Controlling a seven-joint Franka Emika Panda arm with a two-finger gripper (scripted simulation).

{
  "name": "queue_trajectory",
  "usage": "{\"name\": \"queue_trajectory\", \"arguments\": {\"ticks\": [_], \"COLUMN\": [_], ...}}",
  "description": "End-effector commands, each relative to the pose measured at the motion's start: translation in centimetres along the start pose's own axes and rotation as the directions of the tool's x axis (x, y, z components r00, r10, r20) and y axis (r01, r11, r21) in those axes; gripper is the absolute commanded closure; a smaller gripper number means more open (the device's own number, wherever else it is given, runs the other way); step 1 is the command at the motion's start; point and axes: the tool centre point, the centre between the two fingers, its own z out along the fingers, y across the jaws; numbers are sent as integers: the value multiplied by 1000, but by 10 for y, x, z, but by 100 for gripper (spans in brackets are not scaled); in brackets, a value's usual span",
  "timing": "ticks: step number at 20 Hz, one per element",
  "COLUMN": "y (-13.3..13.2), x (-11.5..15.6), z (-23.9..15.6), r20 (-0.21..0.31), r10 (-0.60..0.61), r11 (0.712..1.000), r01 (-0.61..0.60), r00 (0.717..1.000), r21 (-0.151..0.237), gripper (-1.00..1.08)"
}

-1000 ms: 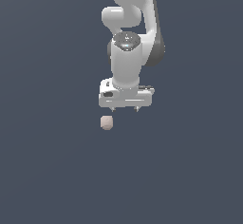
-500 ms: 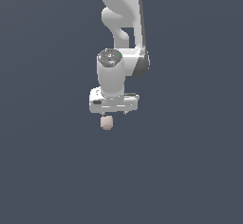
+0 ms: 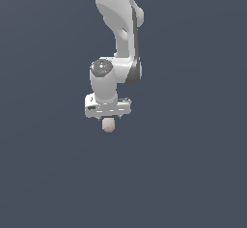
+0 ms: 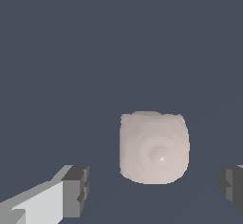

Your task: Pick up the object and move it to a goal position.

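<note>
The object (image 3: 108, 124) is a small pale pinkish-beige rounded lump on the dark grey surface. The white arm's gripper (image 3: 109, 118) hangs straight down right above it, and the hand hides all but the tips of the fingers in the exterior view. In the wrist view the object (image 4: 154, 147) lies between the two dark-tipped fingers (image 4: 75, 191), with a clear gap on each side. The gripper (image 4: 154, 187) is open and touches nothing.
Only the flat dark grey surface (image 3: 193, 174) shows around the object. The white arm (image 3: 120, 24) rises from the hand toward the top of the exterior view.
The hand has moved toward the exterior view's left and down, and now sits directly over the object. The object has not moved.
</note>
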Motion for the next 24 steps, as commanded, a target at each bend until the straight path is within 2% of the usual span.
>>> {"name": "queue_trajectory", "arguments": {"ticks": [1, 6, 14, 20, 21, 24], "y": [2, 1, 1, 2, 2, 2], "x": [-1, -1, -2, -1, -1, -1], "z": [2, 7, 42, 52, 52, 52], "r20": [-1, 0, 0, -1, -1, -1], "r10": [-4, -1, -3, -4, -4, -4], "r11": [1000, 1000, 1000, 1000, 1000, 1000], "r01": [4, 1, 3, 4, 4, 4], "r00": [1000, 1000, 1000, 1000, 1000, 1000], "r21": [0, 0, 0, 0, 0, 0], "gripper": [-92, -92, -92, -92, 108, 108]}}
